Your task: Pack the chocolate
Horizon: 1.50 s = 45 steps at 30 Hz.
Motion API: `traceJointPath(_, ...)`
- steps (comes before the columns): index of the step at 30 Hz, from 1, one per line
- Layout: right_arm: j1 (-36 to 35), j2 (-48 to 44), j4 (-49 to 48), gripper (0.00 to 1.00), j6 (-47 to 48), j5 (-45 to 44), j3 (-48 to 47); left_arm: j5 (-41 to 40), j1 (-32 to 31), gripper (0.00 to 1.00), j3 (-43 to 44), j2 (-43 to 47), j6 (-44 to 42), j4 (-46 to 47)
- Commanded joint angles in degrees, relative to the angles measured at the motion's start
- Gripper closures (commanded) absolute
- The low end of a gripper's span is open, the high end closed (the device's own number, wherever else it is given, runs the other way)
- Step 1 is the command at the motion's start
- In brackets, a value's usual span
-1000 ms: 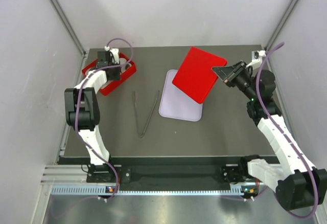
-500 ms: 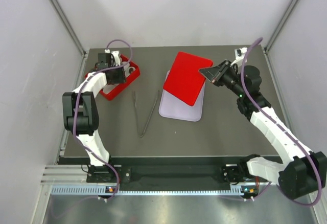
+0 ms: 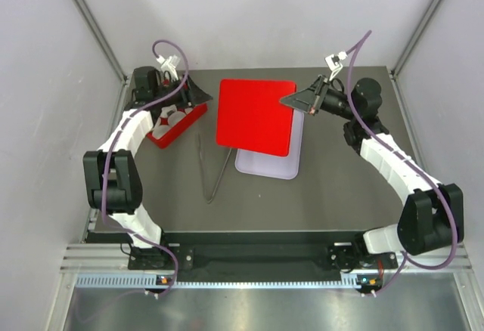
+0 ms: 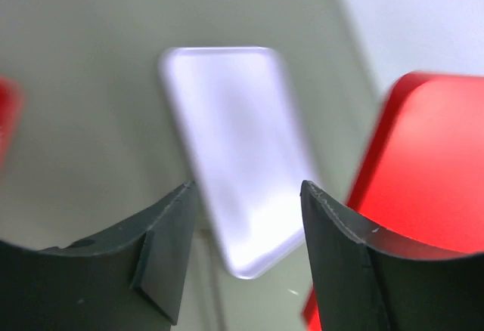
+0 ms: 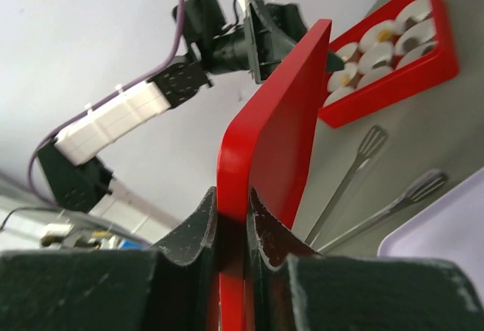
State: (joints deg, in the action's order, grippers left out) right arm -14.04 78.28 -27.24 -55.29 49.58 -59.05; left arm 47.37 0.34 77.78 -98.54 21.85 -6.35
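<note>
Chocolate [image 5: 385,36] sat in the white paper cups [image 5: 412,13] of the red box [image 3: 162,140] at the far left of the table [image 3: 340,195], golden pieces showing in a few cups.

My right gripper [image 5: 232,195] was clamped on one edge of the red lid [image 3: 255,116], holding it in the air over the lavender tray [image 3: 268,166] with its free edge toward the box. My left gripper [image 4: 248,195] was moving at the box's right edge, pointing sideways toward the lid, jaws apart with nothing between them. The tongs [image 3: 215,168] lay between box and tray. I judged the filling finished and the closing step in hand. The next move called for my left gripper to take the lid's free edge and my right gripper to let go.
</note>
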Motion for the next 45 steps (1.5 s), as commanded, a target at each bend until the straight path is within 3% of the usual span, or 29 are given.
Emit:
traceJointPath(1, 1.3, 0.0, -9.7, 1.0, -2.7, 8.1, -3.5, 18.5, -0.1, 0.37, -5.3, 2.6, 15.7, 22.1)
traceJointPath(6, 4.2, 1.2, -17.4, 1.0, -8.8, 10.5, -1.4, 23.5, -1.7, 0.35, -9.8, 1.9, 28.2, 35.1)
traceJointPath(10, 5.3, 1.7, -18.8, 1.0, -9.9, 12.5, -1.1, 26.3, -2.8, 0.34, -13.0, 0.6, 43.2, 57.2)
traceJointPath(17, 9.0, -0.1, -16.3, 1.0, -8.0, 12.8, 0.5, 25.5, -3.4, 0.34, -10.9, -1.6, 53.3, 64.9)
traceJointPath(21, 9.2, 0.6, -19.9, 1.0, -11.1, 13.4, 0.3, 26.3, -5.7, 0.34, -9.4, -2.9, 52.2, 63.1)
traceJointPath(27, 9.3, 2.3, -30.2, 1.0, -19.1, 14.1, 1.0, 25.1, -6.5, 0.34, -8.3, -2.2, 40.7, 48.9)
traceJointPath(30, 9.3, 3.5, -33.7, 1.0, -21.8, 14.1, 1.3, 25.0, -6.6, 0.34, -8.1, -1.8, 39.3, 48.4)
traceJointPath(32, 9.3, 4.9, -35.0, 1.0, -22.8, 13.9, 1.3, 25.0, -6.8, 0.39, -8.6, -1.7, 42.5, 51.7)
traceJointPath(34, 9.3, 6.4, -35.4, 1.0, -23.4, 13.6, 1.0, 24.9, -6.9, 0.62, -9.4, -1.9, 47.4, 56.4)
traceJointPath(36, 9.3, 7.3, -34.8, 0.95, -23.6, 13.0, 0.8, 23.4, -6.9, 0.88, -10.1, -3.1, 51.4, 59.3)
traceJointPath(37, 9.3, 8.0, -34.5, 0.85, -23.6, 12.6, 0.8, 22.6, -6.9, 1.0, -10.7, -3.6, 57.3, 64.2)
traceJointPath(41, 9.3, 10.0, -30.1, 0.58, -20.4, 9.3, -0.3, 17.6, -6.8, 1.0, -13.7, -6.9, 74.2, 83.2)
traceJointPath(45, 9.5, 12.7, -23.5, 0.39, -17.3, 6.3, -2.3, 13.5, -6.3, 1.0, -14.0, -8.2, 80.9, 88.4)
